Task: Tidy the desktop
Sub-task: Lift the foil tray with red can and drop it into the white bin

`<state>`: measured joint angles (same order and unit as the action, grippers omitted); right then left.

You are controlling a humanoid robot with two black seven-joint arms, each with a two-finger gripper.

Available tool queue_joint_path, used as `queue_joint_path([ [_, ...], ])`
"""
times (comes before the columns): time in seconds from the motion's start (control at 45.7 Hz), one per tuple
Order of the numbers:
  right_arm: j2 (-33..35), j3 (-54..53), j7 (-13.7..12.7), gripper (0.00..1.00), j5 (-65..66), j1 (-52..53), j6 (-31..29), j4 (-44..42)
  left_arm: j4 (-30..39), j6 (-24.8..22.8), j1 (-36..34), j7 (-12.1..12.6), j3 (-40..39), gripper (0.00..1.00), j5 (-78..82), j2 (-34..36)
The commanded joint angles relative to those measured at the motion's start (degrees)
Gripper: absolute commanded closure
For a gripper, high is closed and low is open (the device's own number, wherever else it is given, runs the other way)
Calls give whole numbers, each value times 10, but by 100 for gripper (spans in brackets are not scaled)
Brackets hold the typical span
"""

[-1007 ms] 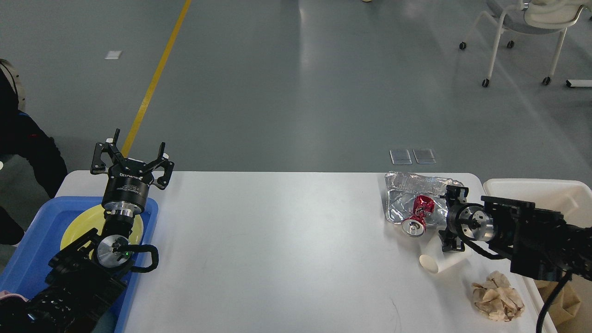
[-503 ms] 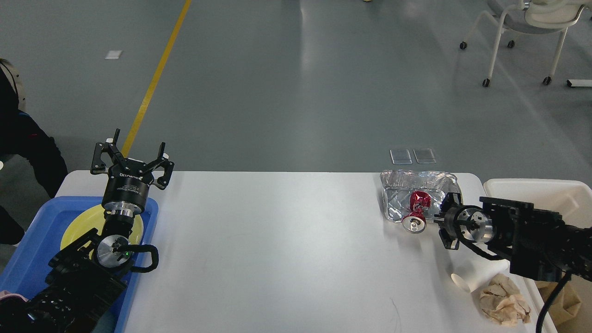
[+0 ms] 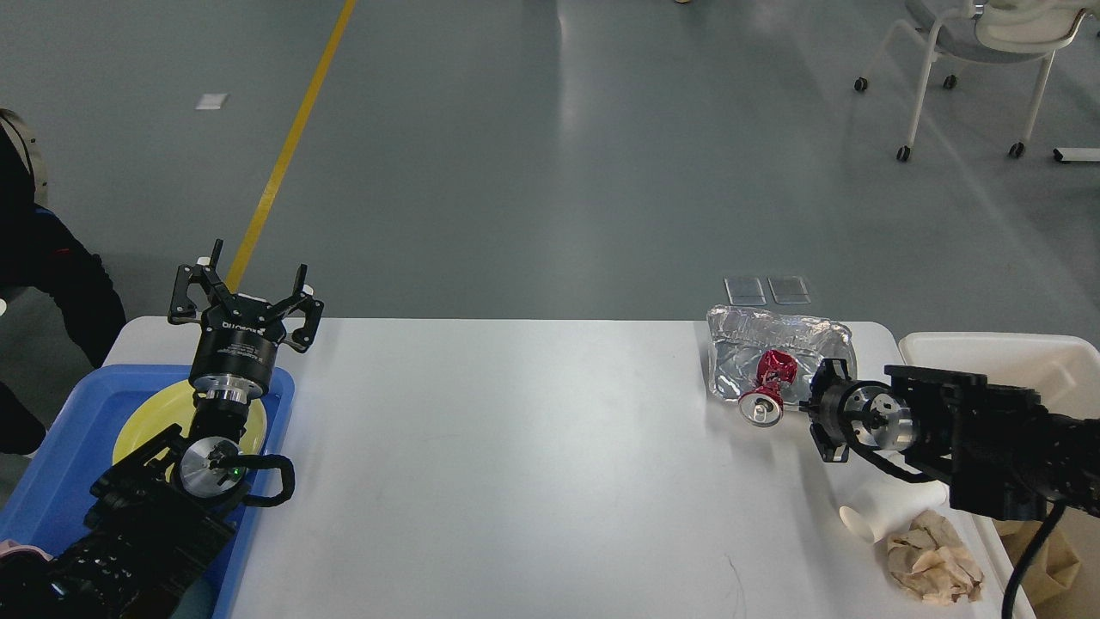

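1. Looking down from the robot's head, the desktop [image 3: 533, 464] fills the lower middle of the frame, white and mostly bare across its centre.
2. At lower left, the left gripper [image 3: 243, 288] hangs above a blue tray [image 3: 51, 481] holding a yellow plate [image 3: 150, 421]; its fingers are spread wide apart and grasp nothing.
3. At right of centre, litter sits on the desktop: a foil tray [image 3: 778, 344], and a crushed red can [image 3: 769, 389] lying against its near edge.
4. The right gripper [image 3: 821, 411] reaches in from the right edge, just beside the can. It is seen end-on and dark, so I cannot tell whether its fingers are parted or closed.
5. At lower right lie a paper cup [image 3: 881, 511] on its side and crumpled paper [image 3: 935, 566], with a cream bin [image 3: 988, 348] beyond the desktop's right edge.
6. The step in hand appears to be clearing litter, likely starting with the foil tray.
7. Next, the right gripper would need to close on the foil tray's edge, lift it, and carry it rightward to the bin.
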<state>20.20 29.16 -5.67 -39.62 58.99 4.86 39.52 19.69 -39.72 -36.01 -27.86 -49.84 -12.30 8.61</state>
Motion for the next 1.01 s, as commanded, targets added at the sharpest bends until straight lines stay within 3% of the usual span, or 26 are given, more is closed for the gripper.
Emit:
queue_joint_path([
  [0.0,62,26,2,100,74,55,-22,85,0,0,0,0,0,3,0,0],
  [0.153,138,178,20,100,174,225,-117,230,0,0,1,0,0,3,0,1],
  [0.306,196,297,68,100,293,462,-310,367,0,1,1,0,-1,3,0,1],
  [0.482,207,325,70,100,344,644,-470,461,0,0,1,0,-1,3,0,1],
  [0.613,197,332,64,100,375,723,-490,548,0,0,1,0,-1,3,0,1],
  [0.722,189,350,60,100,395,729,-481,564,0,0,1,0,-1,3,0,1],
  [0.854,199,402,60,100,429,693,-446,521,0,0,1,0,-1,3,0,1],
  [0.985,253,404,62,100,437,595,-434,425,0,0,1,0,-1,3,0,1],
])
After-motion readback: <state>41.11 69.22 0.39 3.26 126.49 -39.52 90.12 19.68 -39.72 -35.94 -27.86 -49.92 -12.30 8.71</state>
